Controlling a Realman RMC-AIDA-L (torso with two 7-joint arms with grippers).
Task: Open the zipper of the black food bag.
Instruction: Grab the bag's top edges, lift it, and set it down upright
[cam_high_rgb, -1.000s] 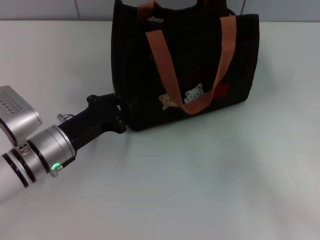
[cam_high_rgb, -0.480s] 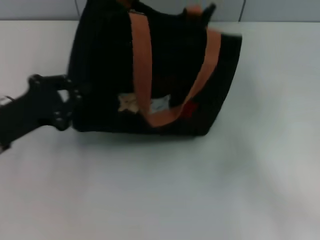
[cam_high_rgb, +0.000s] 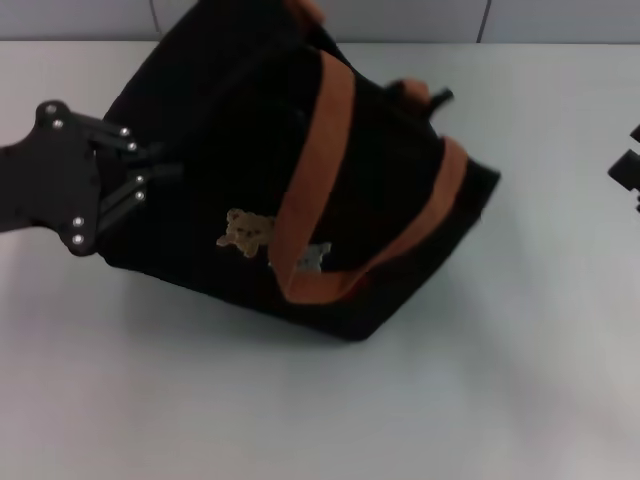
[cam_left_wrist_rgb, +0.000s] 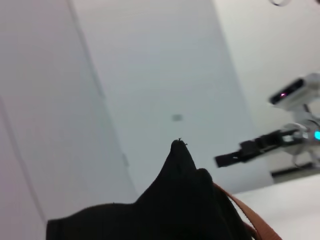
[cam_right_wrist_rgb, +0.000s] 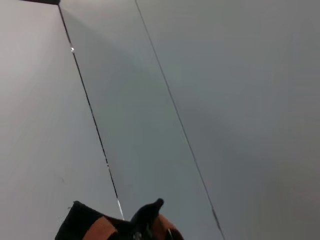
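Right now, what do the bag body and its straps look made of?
black food bag: looks like matte woven fabric; soft, it sags and tilts where the left hand holds its side. Strap handles: flat orange-brown webbing, likely nylon or cotton, draping limply. Right hand sits at the table's right edge.

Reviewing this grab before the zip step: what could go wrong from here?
1. The black food bag sits tilted with the left tool at its side; it may tip or slide further.
2. The zipper slider isn't visible in the head view, so the right tool, just entering at the table's right edge, may struggle to find it.
3. The orange strap lies across the bag's front and top and could snag a tool.
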